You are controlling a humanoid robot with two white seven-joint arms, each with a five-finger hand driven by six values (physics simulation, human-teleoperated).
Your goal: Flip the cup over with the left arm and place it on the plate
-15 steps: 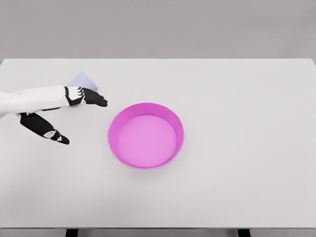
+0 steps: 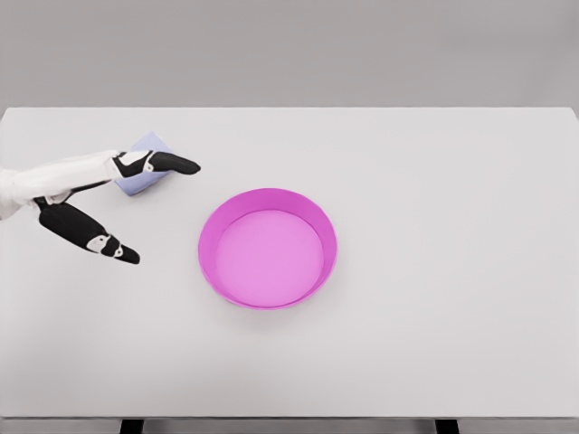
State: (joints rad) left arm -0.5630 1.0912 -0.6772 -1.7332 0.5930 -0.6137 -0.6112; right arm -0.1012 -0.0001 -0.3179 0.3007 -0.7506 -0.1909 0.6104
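At table's left, cup (image 2: 145, 177) sits betw. spread fingers of left hand (image 2: 109, 199), ungrasped.

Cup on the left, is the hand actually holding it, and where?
Cannot tell. The left hand lies across the near side of the pale blue cup, fingers spread, no closed grip visible.

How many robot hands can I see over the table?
1. The left hand reaches in from the left edge, its fingers spread across a pale blue cup, left of the pink plate. The right hand is out of view.
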